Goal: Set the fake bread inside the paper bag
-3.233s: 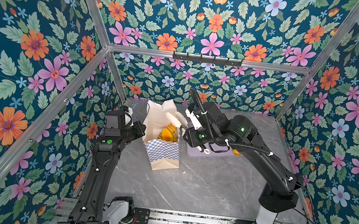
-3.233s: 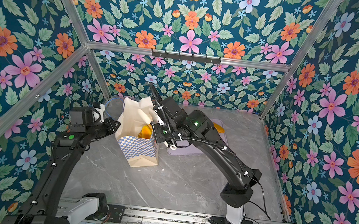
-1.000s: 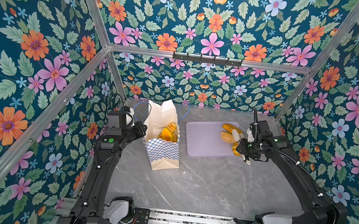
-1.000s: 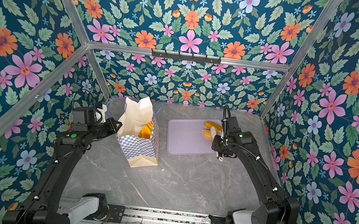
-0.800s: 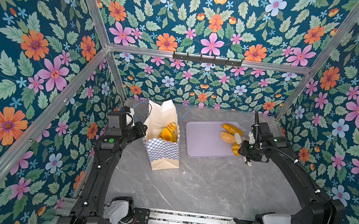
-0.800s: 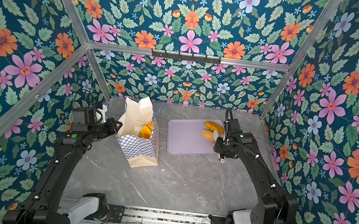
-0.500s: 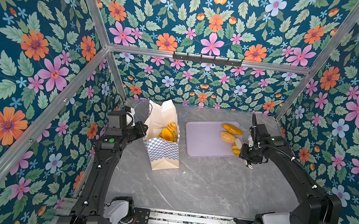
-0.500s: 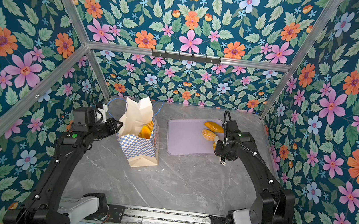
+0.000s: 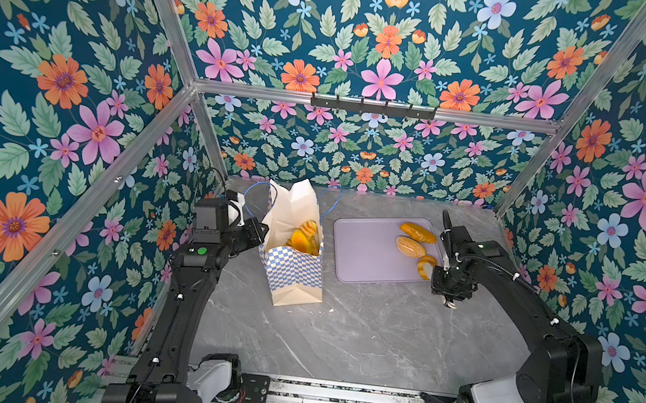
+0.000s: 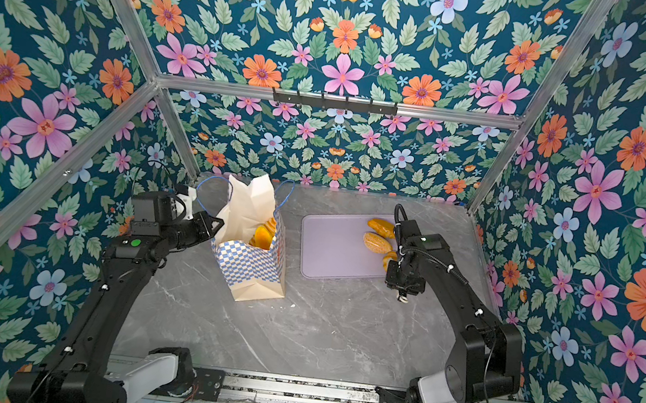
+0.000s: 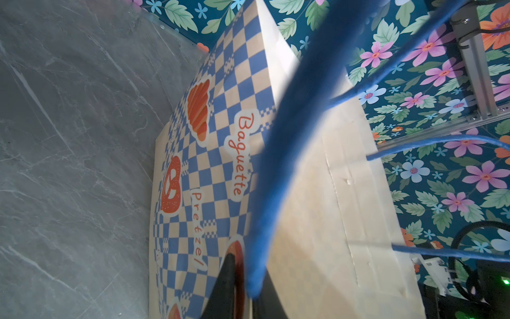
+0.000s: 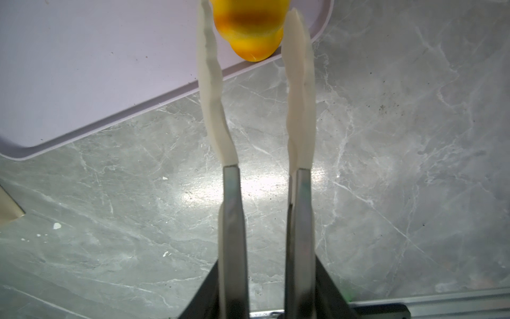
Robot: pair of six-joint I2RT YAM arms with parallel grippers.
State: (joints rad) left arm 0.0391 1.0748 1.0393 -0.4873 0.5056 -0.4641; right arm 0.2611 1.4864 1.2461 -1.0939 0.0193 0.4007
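The paper bag (image 9: 295, 274) (image 10: 250, 265) stands upright at left of centre, and several pieces of fake bread (image 9: 304, 238) (image 10: 262, 237) show in its open mouth. My left gripper (image 9: 263, 231) (image 10: 218, 223) (image 11: 247, 287) is shut on the bag's left rim beside a blue cord handle (image 11: 276, 165). A long roll (image 9: 418, 233) (image 10: 381, 226) and a seeded loaf (image 9: 410, 246) (image 10: 377, 242) lie on the lilac tray (image 9: 365, 249) (image 10: 332, 249) (image 12: 82, 69). My right gripper (image 9: 432, 270) (image 12: 247, 11) is open by a ring doughnut (image 9: 426, 266) (image 10: 389, 259) (image 12: 249, 41) at the tray's near right corner.
The bag's far wall (image 9: 295, 207) rises high behind its mouth, and its cord handles arc to both sides. Grey marble tabletop (image 9: 359, 332) stretches in front of the bag and the tray. Flowered walls close in the back and both sides.
About three seconds ago my right arm reached over the bag; it has since gone to the tray's right side. Over the last second its wrist drew slightly forward. The left arm is unchanged.
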